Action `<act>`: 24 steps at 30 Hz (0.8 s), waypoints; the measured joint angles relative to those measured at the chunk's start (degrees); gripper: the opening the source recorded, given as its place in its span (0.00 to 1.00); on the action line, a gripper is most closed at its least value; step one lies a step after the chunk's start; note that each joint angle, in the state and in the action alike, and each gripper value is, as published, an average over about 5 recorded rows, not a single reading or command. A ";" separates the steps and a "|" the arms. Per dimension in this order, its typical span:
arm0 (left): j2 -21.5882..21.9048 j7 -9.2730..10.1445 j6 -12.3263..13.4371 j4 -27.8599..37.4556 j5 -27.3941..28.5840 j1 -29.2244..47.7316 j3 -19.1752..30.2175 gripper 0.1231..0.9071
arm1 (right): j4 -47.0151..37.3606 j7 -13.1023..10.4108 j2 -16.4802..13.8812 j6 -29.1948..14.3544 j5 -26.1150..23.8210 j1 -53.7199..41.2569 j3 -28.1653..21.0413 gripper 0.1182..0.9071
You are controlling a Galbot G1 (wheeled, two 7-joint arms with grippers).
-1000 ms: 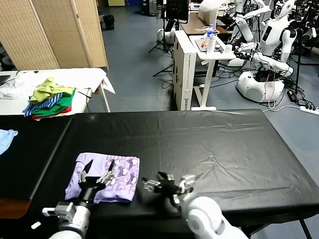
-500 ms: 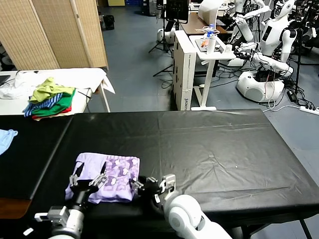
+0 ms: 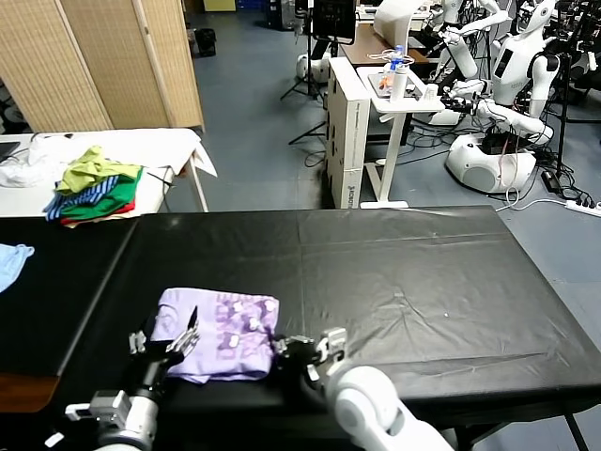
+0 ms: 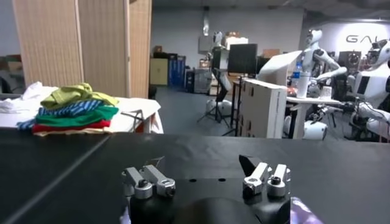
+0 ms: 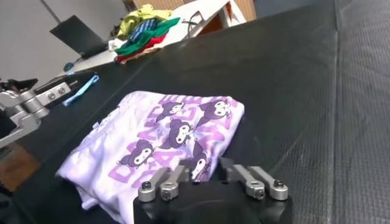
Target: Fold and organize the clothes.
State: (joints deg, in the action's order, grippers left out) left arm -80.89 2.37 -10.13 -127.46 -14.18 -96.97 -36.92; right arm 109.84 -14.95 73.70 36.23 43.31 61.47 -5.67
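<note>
1. Head view: lavender T-shirt (image 3: 219,334) lies folded, print face up, on black table (image 3: 423,282), near front edge, left of centre.
2. R gripper (image 3: 302,352) at shirt's right-hand front corner, fingers drawn together; R wrist view shows them closed at the hem (image 5: 201,173). Looks pinched on fabric.
3. L gripper (image 3: 165,340) low over shirt's left edge, jaws wide, nothing held; L wrist view: fingers (image 4: 149,181) spread apart above table.
4. Bkgd: green/striped/red clothes pile (image 3: 94,186) on white side table (image 3: 174,146); light blue garment (image 3: 11,258) at far left, well apart from shirt.
</note>
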 joint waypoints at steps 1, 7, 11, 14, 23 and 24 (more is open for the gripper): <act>-0.02 0.01 0.07 0.11 0.00 0.04 -0.01 1.00 | 0.64 0.00 -0.63 0.59 0.21 0.36 0.68 0.03; 0.21 0.07 0.34 0.88 -0.12 0.68 0.02 1.00 | 4.96 1.01 -6.56 3.98 2.24 3.28 7.09 0.03; 0.24 0.16 0.46 1.14 -0.22 0.82 0.23 1.00 | 6.32 2.85 -10.48 4.52 2.38 4.39 11.48 0.03; 0.19 0.28 0.78 1.18 -0.23 0.58 0.30 1.00 | 6.92 4.07 -12.65 4.75 2.23 4.53 13.74 0.06; 0.59 0.75 2.56 1.19 -0.88 -0.40 0.32 1.00 | 9.23 4.10 -15.89 5.41 2.09 6.12 16.78 0.71; 0.68 0.74 3.09 1.24 -1.03 -0.61 0.33 1.00 | 9.52 4.08 -16.12 5.39 2.02 6.41 17.11 0.80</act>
State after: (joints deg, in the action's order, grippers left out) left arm -80.21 3.11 -7.03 -126.22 -15.21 -97.58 -36.59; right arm 119.35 -10.87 57.58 41.63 45.34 67.88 11.45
